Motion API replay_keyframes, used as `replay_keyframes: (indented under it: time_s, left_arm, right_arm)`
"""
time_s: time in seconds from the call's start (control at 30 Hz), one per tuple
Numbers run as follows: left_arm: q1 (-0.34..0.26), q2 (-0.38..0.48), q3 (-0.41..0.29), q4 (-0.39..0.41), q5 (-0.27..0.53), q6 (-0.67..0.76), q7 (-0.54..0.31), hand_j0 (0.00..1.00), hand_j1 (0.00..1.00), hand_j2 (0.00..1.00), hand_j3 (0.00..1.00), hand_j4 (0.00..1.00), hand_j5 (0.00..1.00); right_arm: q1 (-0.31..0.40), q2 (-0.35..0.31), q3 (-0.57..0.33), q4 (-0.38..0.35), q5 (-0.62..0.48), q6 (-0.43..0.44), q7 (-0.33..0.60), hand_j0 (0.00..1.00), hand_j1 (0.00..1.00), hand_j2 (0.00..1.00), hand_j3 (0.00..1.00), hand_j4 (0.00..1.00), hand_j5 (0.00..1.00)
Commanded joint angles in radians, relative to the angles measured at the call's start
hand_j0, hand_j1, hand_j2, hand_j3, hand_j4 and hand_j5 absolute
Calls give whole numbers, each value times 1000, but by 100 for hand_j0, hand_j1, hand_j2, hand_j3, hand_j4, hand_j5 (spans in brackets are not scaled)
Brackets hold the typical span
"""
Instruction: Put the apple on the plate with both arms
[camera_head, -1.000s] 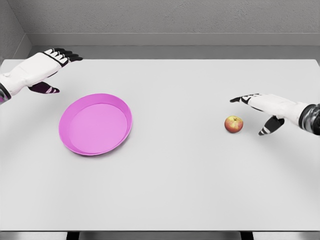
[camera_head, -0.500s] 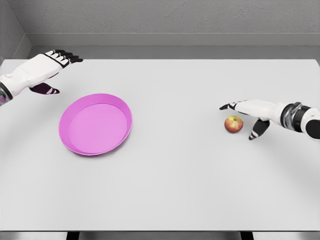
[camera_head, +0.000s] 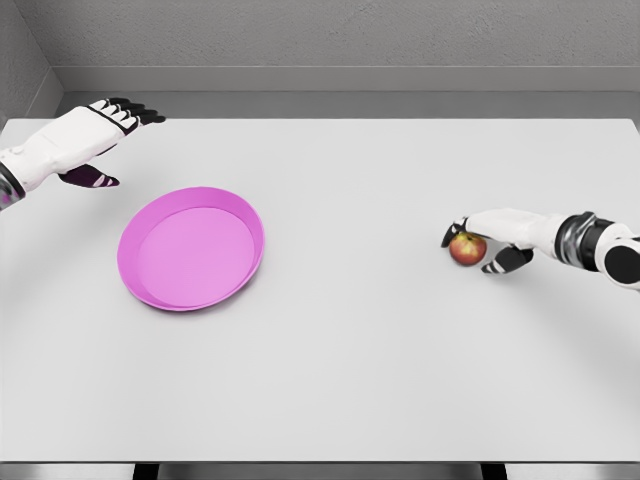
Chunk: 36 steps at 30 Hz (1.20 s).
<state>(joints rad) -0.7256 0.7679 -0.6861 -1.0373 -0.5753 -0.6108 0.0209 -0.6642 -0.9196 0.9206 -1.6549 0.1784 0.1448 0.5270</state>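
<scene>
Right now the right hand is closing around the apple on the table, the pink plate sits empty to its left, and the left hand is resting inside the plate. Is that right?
Not quite. In the head view the left hand is not inside the plate; it is beyond the plate's far left side, apart from it. The rest holds: the right hand is curling around the apple on the table, and the pink plate is empty.

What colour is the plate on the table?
Pink-magenta all over; the plate shows clearly in the head view, the only view given.

red apple (camera_head: 466, 249) on table, pink plate (camera_head: 191, 248) well left
</scene>
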Motion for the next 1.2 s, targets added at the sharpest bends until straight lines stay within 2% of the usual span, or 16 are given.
replay_keyframes:
  time_s: [0.0,0.27,0.5,0.93,1.1,1.17]
  left_arm:
    - [0,1,2,0,6,0,1,100,100,100,100,100,100]
    - [0,2,3,0,6,0,1,100,100,100,100,100,100]
    - [-2,5,7,0,8,0,1,100,100,100,100,100,100]
    - [-2,8,8,2,6,0,1,100,100,100,100,100,100]
    - [-3,11,8,0,8,0,1,100,100,100,100,100,100]
    - [-3,13,8,0,8,0,1,100,100,100,100,100,100]
  right_arm:
    - [0,-1,1,-2,0,-1,1,53,53,53,53,53,53]
    - [-2,-2,3,-2,0,-1,2,42,42,42,42,42,42]
    - [-28,-2,0,-9,0,-2,2,42,42,42,42,42,42]
    - [-61,-2,-8,-91,0,-2,2,42,42,42,42,42,42]
    - [-64,28,-6,-98,1,-13,2,42,42,42,42,42,42]
    - [-63,36,-6,-98,1,-44,2,42,42,42,42,42,42]
